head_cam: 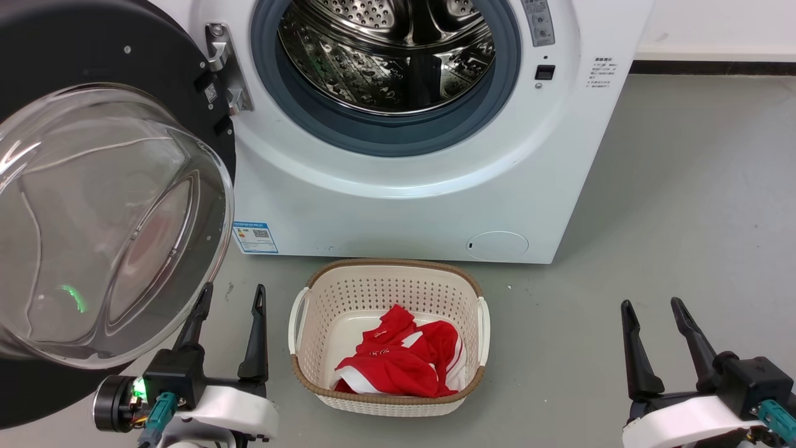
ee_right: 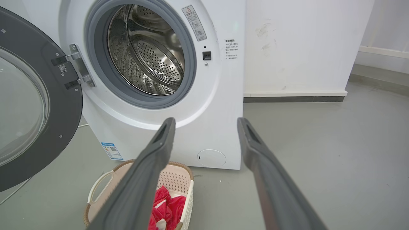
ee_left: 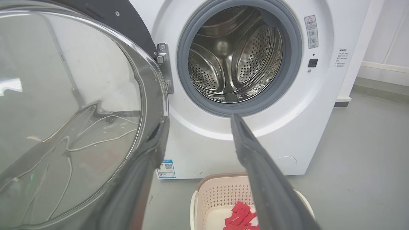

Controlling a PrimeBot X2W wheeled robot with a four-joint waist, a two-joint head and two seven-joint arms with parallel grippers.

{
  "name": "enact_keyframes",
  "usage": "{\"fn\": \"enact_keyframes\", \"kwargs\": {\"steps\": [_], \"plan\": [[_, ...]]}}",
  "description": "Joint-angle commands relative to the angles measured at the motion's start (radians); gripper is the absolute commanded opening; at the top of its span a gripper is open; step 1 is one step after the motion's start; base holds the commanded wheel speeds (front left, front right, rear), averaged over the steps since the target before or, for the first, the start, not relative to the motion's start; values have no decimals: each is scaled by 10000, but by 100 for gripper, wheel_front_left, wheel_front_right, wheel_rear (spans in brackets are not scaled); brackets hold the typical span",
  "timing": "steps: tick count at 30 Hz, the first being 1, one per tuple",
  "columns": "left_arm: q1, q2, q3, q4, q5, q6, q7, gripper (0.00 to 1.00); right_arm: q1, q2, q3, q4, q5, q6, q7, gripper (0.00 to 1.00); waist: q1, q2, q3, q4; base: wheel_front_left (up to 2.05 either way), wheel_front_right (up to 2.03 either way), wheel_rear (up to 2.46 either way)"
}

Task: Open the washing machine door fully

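Black-rimmed washing machine door swung open leftward.

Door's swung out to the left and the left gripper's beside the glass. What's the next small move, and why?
Probably nudge the washing machine door a little further left with the left gripper. The drum is already uncovered, but the door seems short of its full swing, and that open gripper's finger sits right at the glass rim.
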Motion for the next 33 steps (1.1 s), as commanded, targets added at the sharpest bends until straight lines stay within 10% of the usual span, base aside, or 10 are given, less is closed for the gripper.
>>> {"fn": "enact_keyframes", "kwargs": {"steps": [1, 33], "plan": [[-14, 14, 2, 15, 9, -4, -22, 100, -19, 20, 4, -49, -84, -3, 11, 100, 0, 0, 11, -16, 0, 0, 0], [-126, 34, 132, 79, -32, -65, -23, 100, 103, 20, 10, -40, 28, -3, -36, 100, 0, 0, 141, -460, 0, 0, 0]]}}
